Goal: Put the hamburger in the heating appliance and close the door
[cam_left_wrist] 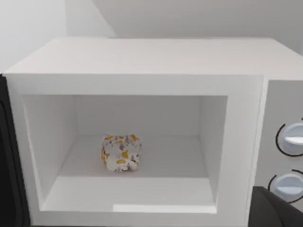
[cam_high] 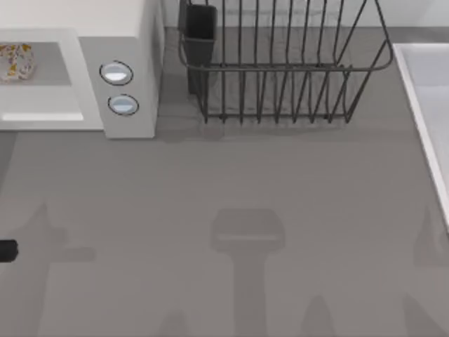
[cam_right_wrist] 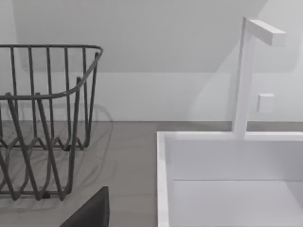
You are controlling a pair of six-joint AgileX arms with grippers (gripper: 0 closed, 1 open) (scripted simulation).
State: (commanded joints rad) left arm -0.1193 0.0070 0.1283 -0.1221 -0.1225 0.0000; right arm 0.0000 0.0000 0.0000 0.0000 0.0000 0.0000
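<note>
Hamburger sitting inside the open microwave cavity, wire rack beside it, sink at right, both grippers' finger state cannot be told.

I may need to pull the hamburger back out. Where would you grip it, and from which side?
Grip the hamburger across its rounded sides, probably coming in level through the microwave's open front: the cavity's roof and walls block every other approach, and it sits on the floor.
</note>
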